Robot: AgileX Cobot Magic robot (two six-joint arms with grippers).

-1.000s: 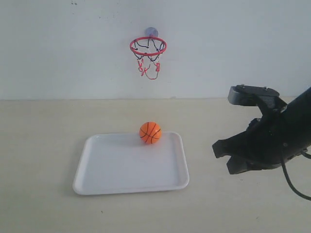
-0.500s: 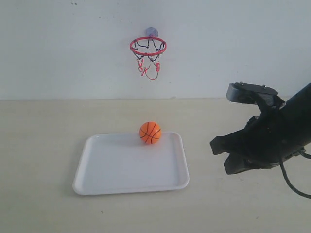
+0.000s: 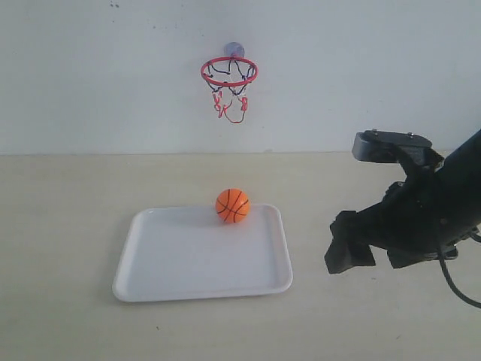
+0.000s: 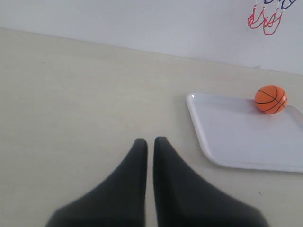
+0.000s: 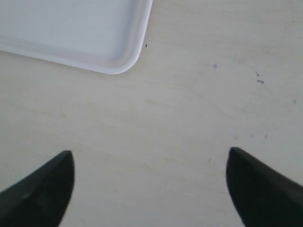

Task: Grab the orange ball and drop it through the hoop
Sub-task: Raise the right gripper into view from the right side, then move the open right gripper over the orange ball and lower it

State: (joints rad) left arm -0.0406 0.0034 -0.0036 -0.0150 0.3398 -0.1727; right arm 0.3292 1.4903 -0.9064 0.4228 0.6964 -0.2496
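The orange ball [image 3: 232,205] rests at the far edge of the white tray [image 3: 150,282], below the hoop [image 3: 229,73] fixed high on the wall. My right gripper [image 3: 372,262] hangs over the table to the right of the tray, tilted down, open wide with nothing between its fingers. In the right wrist view the gripper [image 5: 150,153] has bare table under it, and a tray corner [image 5: 116,64] lies beyond. The left gripper [image 4: 150,140] is shut and empty, off the tray's left side. The ball [image 4: 271,99] and the hoop's net [image 4: 266,18] show far ahead of it.
A pale wooden table [image 3: 68,210] meets a white wall [image 3: 90,75] at the back. The right arm's black body and cable [image 3: 451,286] fill the right edge of the exterior view.
The right gripper has opened wide, and its fingers still point at the table beside the tray. The ball, the tray and the hoop have stayed put.
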